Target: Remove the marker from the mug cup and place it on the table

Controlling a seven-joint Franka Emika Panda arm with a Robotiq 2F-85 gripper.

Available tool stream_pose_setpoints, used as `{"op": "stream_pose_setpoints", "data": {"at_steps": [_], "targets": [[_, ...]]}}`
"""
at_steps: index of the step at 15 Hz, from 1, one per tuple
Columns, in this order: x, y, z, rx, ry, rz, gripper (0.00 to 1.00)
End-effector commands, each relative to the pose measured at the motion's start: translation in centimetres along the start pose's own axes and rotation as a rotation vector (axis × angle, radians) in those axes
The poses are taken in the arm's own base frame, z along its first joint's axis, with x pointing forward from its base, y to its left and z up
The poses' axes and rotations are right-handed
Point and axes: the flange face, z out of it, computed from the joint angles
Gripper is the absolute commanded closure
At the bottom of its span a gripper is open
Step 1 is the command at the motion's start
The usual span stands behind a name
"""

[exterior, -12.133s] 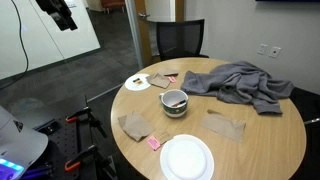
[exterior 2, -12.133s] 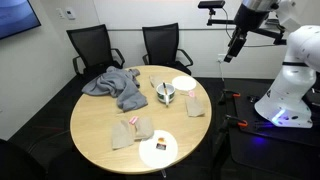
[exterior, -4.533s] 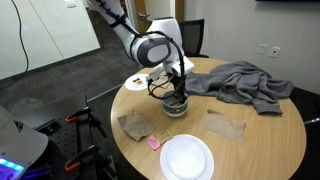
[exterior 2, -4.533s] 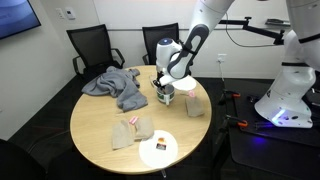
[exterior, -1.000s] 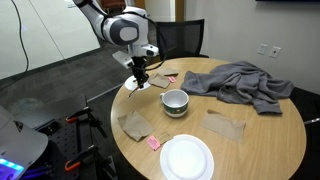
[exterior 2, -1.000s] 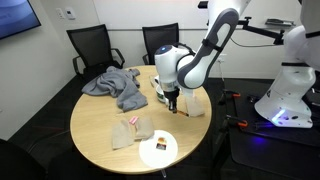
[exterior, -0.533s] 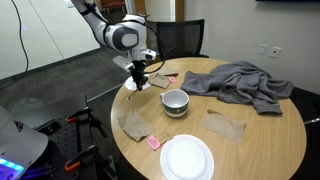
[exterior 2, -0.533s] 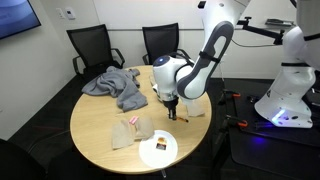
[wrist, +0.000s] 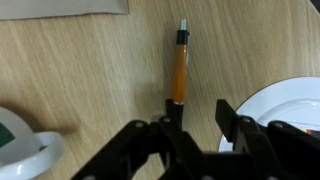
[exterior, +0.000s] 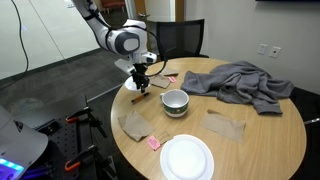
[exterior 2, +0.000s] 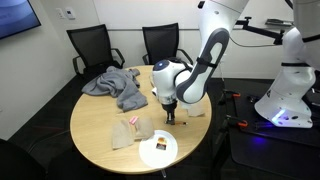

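My claw [wrist: 200,106] is open and holds nothing, low over the table [wrist: 90,80]. The marker [wrist: 179,65] lies flat on the wood, outside the mug [exterior: 175,100] and near it. Its end is just beside one of my fingers [wrist: 173,114], perhaps touching; I cannot tell.

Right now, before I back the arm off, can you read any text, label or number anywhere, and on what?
None can be read.
Marker: orange barrel, no legible print in the wrist view.
Wall screen: too small and blurred to read.
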Motion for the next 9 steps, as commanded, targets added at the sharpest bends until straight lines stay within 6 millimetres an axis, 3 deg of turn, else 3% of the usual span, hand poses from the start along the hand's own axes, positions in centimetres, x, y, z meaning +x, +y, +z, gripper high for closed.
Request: {"op": "stream_pose_setpoints", "data": {"at_steps": [1,4,9], "targets": [[0.3,-0.1,-1.0,-0.013,0.036,0.002,0.23],[-0.1,0.1,-3.1,-0.018,0.087,0.008,0.01],[-1.2,1.4,-8.7,-0.013,0.172,0.049,0.00]]}}
